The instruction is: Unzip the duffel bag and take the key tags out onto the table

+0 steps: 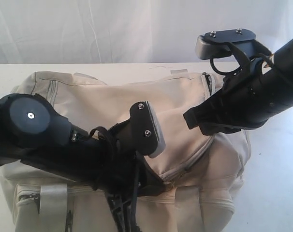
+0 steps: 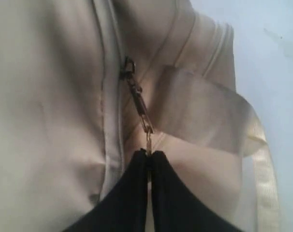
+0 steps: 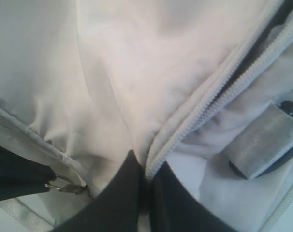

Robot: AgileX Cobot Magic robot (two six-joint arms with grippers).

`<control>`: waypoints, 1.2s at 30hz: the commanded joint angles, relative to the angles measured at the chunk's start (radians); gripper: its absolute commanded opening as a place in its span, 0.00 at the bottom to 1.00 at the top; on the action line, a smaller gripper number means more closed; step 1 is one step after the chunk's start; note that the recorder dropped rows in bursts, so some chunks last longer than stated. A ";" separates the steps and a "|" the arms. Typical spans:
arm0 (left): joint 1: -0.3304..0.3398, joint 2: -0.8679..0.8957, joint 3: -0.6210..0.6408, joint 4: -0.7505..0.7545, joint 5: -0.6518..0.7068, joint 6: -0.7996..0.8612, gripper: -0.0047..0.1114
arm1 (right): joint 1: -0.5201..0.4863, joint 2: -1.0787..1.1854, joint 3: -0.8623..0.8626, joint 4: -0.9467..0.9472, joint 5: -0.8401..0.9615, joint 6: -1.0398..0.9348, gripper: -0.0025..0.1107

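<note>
The cream duffel bag (image 1: 185,96) lies on the white table (image 1: 277,183) with its zip flap partly open. My left gripper (image 2: 149,157) is shut on the end of the metal zip pull (image 2: 139,104), which stretches taut from the slider at the bag's front side. My right gripper (image 3: 145,169) is shut on a fold of bag fabric at the zip tape (image 3: 219,92), near the bag's right end. In the exterior view the left gripper (image 1: 121,212) points down at the front edge and the right gripper (image 1: 191,121) presses on the top. The key tags are hidden.
A pale webbing strap (image 2: 199,116) loops beside the zip pull. A strap tab with a black ring (image 3: 262,140) sits by the right gripper. The left gripper's fingers (image 3: 16,176) and the pull show in the right wrist view. A white curtain (image 1: 112,29) hangs behind the table.
</note>
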 commanded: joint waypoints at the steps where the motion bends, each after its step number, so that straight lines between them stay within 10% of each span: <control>1: -0.004 -0.036 0.007 0.276 0.085 -0.284 0.04 | -0.005 -0.015 -0.014 0.001 -0.036 -0.006 0.02; 16: 0.023 -0.178 0.007 0.834 0.295 -0.879 0.04 | -0.005 -0.015 -0.010 0.001 -0.036 -0.006 0.02; 36: 0.361 -0.537 0.117 0.875 0.514 -0.912 0.04 | -0.005 -0.015 -0.010 -0.004 -0.009 -0.006 0.02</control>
